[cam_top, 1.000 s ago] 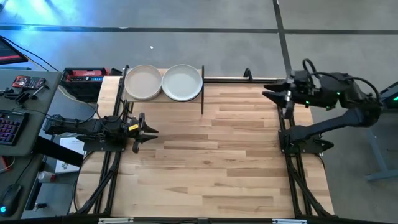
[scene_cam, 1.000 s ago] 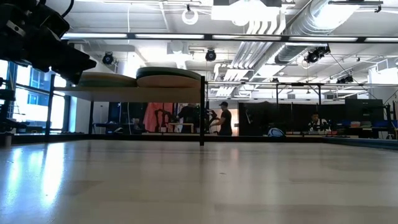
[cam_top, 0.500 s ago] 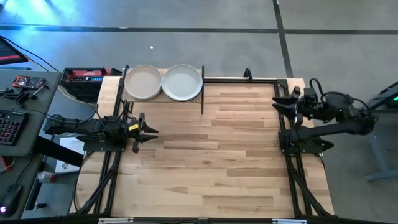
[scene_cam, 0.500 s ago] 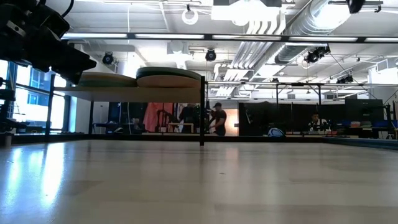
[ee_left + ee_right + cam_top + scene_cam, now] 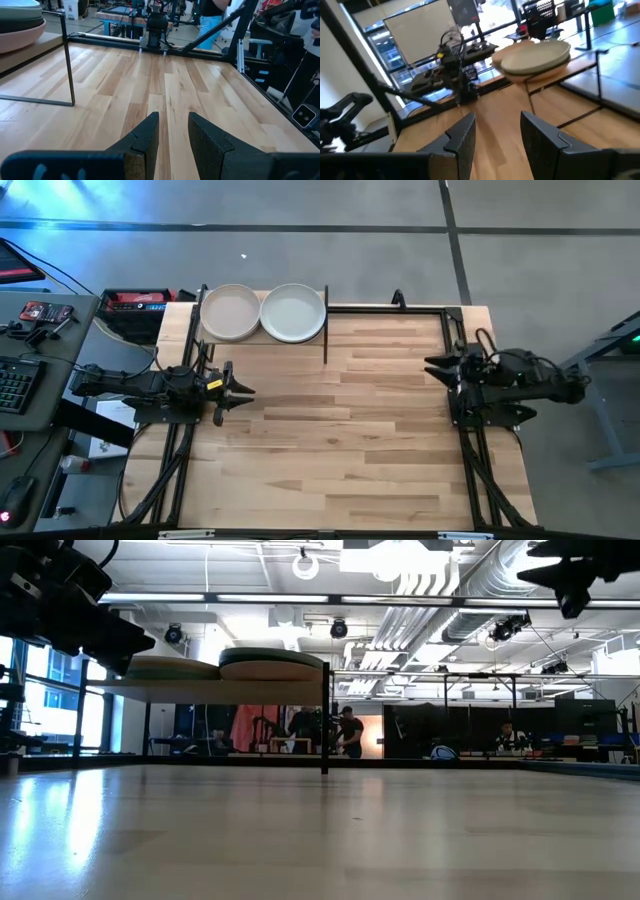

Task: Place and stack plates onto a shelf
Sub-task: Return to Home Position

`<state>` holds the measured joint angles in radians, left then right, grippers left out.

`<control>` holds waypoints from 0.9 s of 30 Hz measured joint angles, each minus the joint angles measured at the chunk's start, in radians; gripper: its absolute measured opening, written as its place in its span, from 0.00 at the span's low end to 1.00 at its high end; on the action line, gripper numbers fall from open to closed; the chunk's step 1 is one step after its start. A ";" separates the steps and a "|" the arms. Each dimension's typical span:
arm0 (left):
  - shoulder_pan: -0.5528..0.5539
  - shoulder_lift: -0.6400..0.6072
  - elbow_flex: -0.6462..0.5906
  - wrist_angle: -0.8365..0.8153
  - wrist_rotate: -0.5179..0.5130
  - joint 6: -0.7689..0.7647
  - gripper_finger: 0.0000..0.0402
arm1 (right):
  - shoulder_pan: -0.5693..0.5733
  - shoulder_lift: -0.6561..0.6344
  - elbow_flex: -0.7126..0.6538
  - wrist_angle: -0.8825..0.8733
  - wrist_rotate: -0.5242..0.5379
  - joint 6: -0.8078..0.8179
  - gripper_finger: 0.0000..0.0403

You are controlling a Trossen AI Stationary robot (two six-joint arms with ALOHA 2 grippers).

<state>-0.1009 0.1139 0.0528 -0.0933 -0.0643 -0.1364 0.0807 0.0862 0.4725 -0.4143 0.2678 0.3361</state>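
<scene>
The shelf (image 5: 262, 340) stands at the table's far left on thin black legs. Two stacks of plates rest on it: one with a cream plate on top (image 5: 230, 312), one with a pale grey-green plate on top (image 5: 293, 312). The low view shows both stacks (image 5: 272, 662) side by side on the board (image 5: 210, 690). My left gripper (image 5: 245, 391) waits open at the table's left edge, near the shelf, with nothing between its fingers (image 5: 173, 132). My right gripper (image 5: 432, 365) hangs open over the right edge, pointing level across the table (image 5: 497, 130), far from the shelf.
Bare butcher-block tabletop (image 5: 340, 440) spreads between the two arms. A black frame rail (image 5: 385, 308) runs along the far edge. A desk with a keyboard (image 5: 15, 385) stands beyond the left edge. People (image 5: 350, 730) are far off in the room behind.
My right gripper has sunk from high above the far right corner toward the table and drawn back to the right edge, its arm folding down. It stays open and has come into the low view from above. The plates have not moved.
</scene>
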 joint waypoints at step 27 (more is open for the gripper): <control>0.000 0.000 0.000 0.000 0.000 0.047 0.23 | 0.000 -0.081 -0.423 0.415 -0.288 0.048 0.34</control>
<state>-0.1005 0.1139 0.0528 -0.0933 -0.0643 -0.0889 0.0807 0.0051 0.0490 0.0002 -0.0200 0.3846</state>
